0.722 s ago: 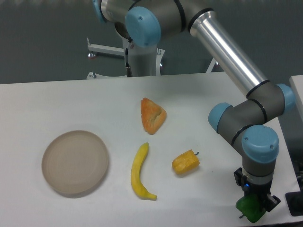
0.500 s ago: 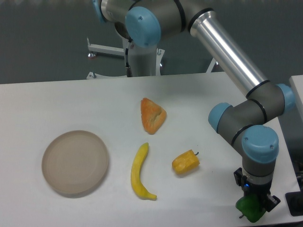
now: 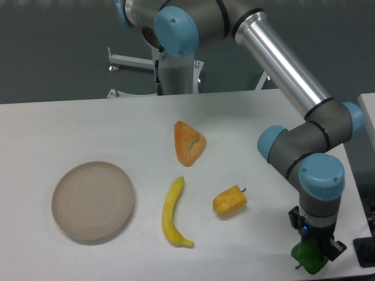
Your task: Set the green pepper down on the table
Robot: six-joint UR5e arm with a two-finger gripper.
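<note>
The green pepper (image 3: 309, 259), glossy and dark green, is at the front right corner of the white table (image 3: 76, 126), right by its front edge. My gripper (image 3: 315, 249) points down at a tilt onto it. Its dark fingers close around the pepper's top, which they partly hide. Whether the pepper rests on the tabletop or hangs just above it cannot be told.
A yellow-orange pepper (image 3: 229, 201) lies left of the gripper, a banana (image 3: 173, 213) further left, and an orange wedge-shaped piece (image 3: 188, 142) behind them. A round beige plate (image 3: 92, 201) is at the left. A dark object (image 3: 366, 252) stands past the table's right edge.
</note>
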